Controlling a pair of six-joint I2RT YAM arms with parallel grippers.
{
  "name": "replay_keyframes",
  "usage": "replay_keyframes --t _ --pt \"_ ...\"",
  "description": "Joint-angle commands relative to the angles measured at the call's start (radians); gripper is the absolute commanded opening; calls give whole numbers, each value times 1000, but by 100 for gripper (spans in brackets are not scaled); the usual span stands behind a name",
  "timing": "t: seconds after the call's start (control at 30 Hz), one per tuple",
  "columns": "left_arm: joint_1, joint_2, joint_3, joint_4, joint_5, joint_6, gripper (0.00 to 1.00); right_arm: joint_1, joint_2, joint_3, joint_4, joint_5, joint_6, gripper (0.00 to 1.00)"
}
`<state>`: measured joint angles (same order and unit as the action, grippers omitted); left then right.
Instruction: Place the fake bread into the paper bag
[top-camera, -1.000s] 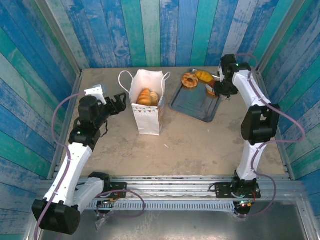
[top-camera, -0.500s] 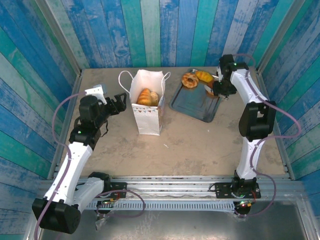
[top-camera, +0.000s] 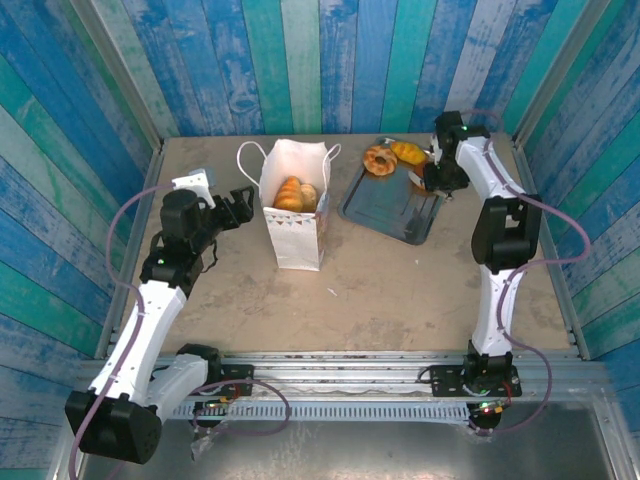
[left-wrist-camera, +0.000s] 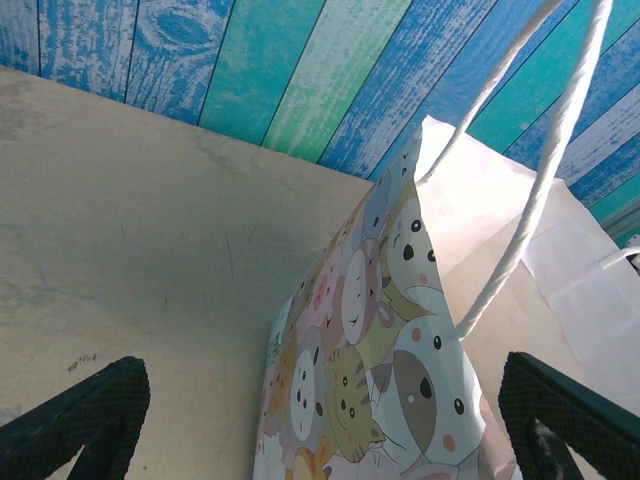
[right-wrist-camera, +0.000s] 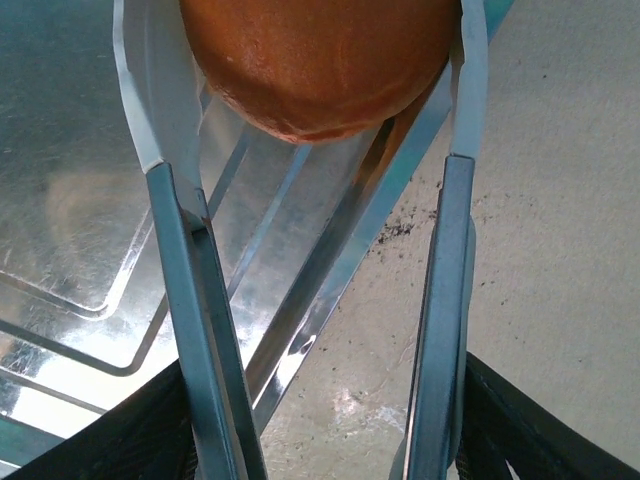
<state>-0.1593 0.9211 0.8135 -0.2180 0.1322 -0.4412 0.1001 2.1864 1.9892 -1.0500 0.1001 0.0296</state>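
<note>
Paper bag (top-camera: 295, 215): white, upright, open-topped, cartoon-animal print; holds at least two glossy golden pastries (top-camera: 291, 193). Grey metal tray (top-camera: 385, 208), right of the bag, carries a ring pastry (top-camera: 379, 159) and a croissant (top-camera: 408, 152). Right gripper (top-camera: 434, 178), further right, clamps thin metal tongs (right-wrist-camera: 186, 260) open around a smooth orange-brown bun (right-wrist-camera: 320, 60). Left gripper (top-camera: 240, 203), spread wide, sits just left of the bag.
</note>
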Motion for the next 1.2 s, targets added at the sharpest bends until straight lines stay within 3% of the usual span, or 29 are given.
replay_keyframes --t 0.0,0.27,0.5,0.77,0.97,1.17 --pt "-3 8 23 -4 -7 18 94 -7 0 22 -17 -5 -8 61" --pt "-3 -2 24 -9 5 13 94 -7 -71 -31 -16 -4 3 51" --pt "-3 -33 51 -27 17 3 94 -5 -208 -148 -4 -4 28 49" --pt "-3 -14 87 -59 58 -2 94 19 -460 -319 4 -9 68 48" --pt "-3 45 129 -80 140 5 100 70 -696 -434 10 -62 106 48" --pt "-3 126 178 -90 220 -5 94 162 -874 -456 -8 -69 169 47"
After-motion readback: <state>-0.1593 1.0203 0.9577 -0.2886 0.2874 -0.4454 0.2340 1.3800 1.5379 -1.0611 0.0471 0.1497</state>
